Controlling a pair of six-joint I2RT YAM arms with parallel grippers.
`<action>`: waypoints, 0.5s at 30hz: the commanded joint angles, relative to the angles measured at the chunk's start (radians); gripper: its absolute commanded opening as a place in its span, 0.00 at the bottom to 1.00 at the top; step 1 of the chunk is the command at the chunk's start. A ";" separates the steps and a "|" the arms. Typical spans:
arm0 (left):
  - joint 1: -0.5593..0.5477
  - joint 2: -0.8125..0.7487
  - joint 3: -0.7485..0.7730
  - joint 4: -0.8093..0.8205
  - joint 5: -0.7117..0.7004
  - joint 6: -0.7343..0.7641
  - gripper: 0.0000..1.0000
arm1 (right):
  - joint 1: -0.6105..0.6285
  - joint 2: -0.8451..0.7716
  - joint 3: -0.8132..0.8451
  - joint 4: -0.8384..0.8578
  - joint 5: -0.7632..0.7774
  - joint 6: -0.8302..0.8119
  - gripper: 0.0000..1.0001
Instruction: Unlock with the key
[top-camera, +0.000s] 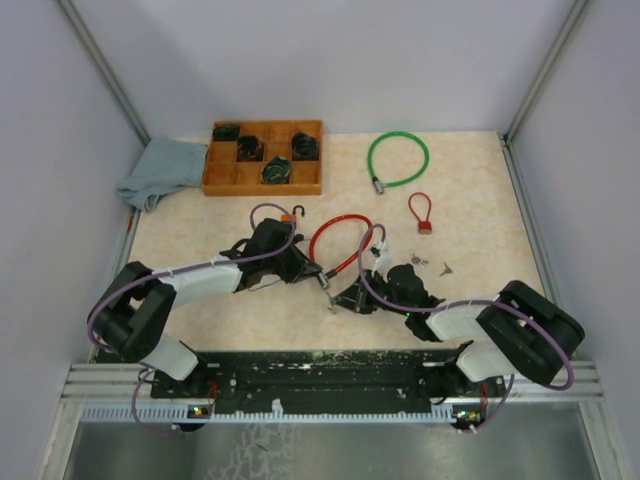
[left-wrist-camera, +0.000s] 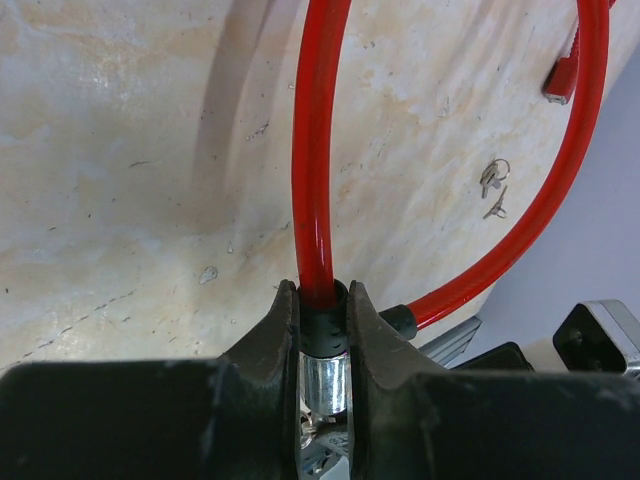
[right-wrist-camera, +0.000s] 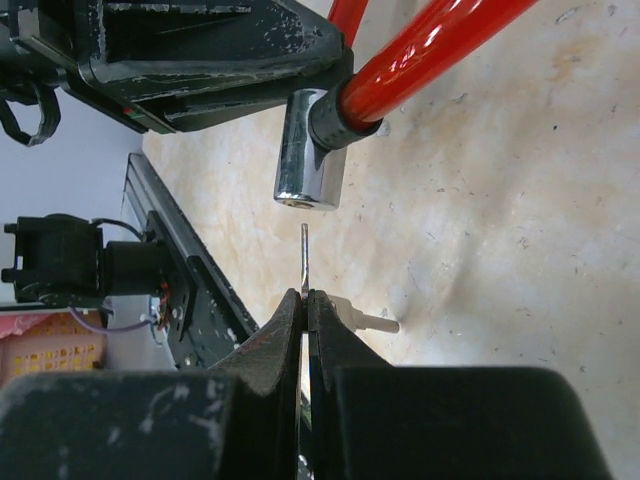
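Thin flat metal key (right-wrist-camera: 304, 258) sits pinched in the closed right gripper (right-wrist-camera: 305, 300), its tip just short of the chrome lock cylinder (right-wrist-camera: 303, 160). The left gripper (left-wrist-camera: 323, 300) clamps this cylinder below its red cable (left-wrist-camera: 318, 150).

Bright even light, soft shadows; glare streak on red cable (left-wrist-camera: 316, 150); foreground blurry.

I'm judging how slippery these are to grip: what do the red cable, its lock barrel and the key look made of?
The red cable looks like a glossy plastic sheath, probably over wire; a bright highlight runs along it. The lock barrel looks like polished, chrome-like metal with mirror reflections. The key looks like thin bare metal, dull grey, seen edge-on.
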 joint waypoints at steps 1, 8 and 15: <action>0.004 -0.024 -0.006 0.085 0.024 -0.021 0.00 | 0.009 0.001 0.010 0.105 0.048 0.039 0.00; 0.004 -0.017 -0.011 0.100 0.040 -0.026 0.00 | 0.008 -0.008 0.007 0.114 0.087 0.060 0.00; 0.004 -0.019 -0.019 0.109 0.036 -0.031 0.00 | 0.009 -0.006 0.008 0.129 0.078 0.072 0.00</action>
